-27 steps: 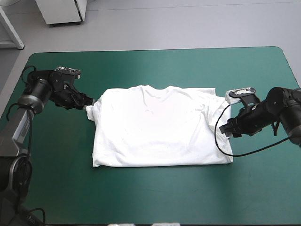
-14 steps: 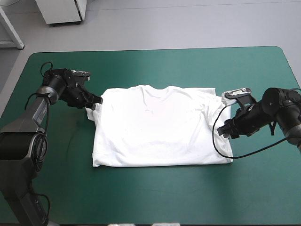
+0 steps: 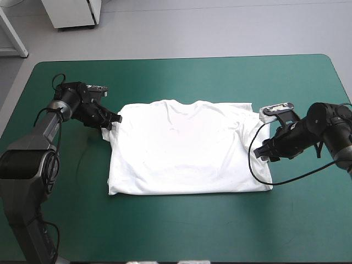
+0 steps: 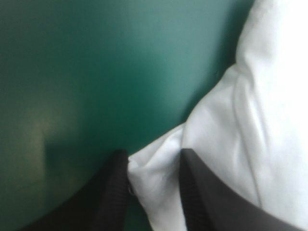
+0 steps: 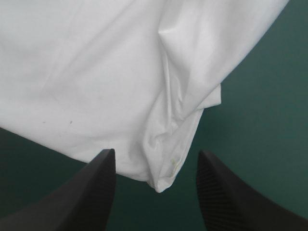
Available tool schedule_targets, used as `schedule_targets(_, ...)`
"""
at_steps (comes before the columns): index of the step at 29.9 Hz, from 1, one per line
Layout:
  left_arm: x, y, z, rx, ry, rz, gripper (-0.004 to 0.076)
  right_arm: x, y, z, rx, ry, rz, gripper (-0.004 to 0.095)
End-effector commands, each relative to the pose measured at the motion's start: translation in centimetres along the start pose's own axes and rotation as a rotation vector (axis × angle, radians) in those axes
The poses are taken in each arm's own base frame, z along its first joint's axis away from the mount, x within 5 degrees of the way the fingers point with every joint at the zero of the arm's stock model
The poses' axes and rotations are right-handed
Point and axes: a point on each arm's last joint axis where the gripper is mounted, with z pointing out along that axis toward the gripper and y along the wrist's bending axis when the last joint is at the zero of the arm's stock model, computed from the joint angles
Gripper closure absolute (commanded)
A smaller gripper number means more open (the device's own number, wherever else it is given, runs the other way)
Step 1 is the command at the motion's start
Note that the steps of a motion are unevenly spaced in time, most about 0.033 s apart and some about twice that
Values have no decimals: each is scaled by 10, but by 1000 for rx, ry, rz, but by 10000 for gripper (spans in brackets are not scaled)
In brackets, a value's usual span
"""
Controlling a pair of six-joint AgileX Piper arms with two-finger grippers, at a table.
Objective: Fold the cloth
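A white short-sleeved cotton T-shirt (image 3: 187,148) lies spread flat, front up, at the middle of the teal-green covered surface (image 3: 181,225), collar toward the far edge. The left gripper (image 3: 114,119) sits low at the shirt's left sleeve; its black fingers (image 4: 113,192) stand slightly apart with the sleeve's corner (image 4: 156,173) between them. The right gripper (image 3: 262,152) sits at the shirt's right edge with its fingers wide apart. A bunched fold of white cloth (image 5: 171,159) lies on the table below them.
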Motion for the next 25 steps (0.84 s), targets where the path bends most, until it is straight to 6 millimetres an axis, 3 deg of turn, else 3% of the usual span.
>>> schedule_targets(1,-8,-7,-21,46,-72,-15,678,-5,6,-18,2,-84,-12,416)
schedule_targets(2,-8,-8,-22,52,-68,-15,731,-5,6,-18,1,-84,-11,416)
schedule_targets(6,-14,-12,-39,77,-87,-2,731,-5,6,-18,-2,-83,-10,416)
schedule_targets(11,-21,-21,-77,115,-161,-9,731,-5,6,-18,-2,-83,-10,418)
schedule_targets(16,-17,-46,-111,132,-218,49,733,-5,6,-18,-2,-83,-10,418)
schedule_targets(20,-14,-77,-114,170,-203,107,733,-5,6,-18,-2,-83,-10,422)
schedule_targets(25,-15,-110,-100,197,-186,174,733,-4,6,-18,-5,-75,-10,422)
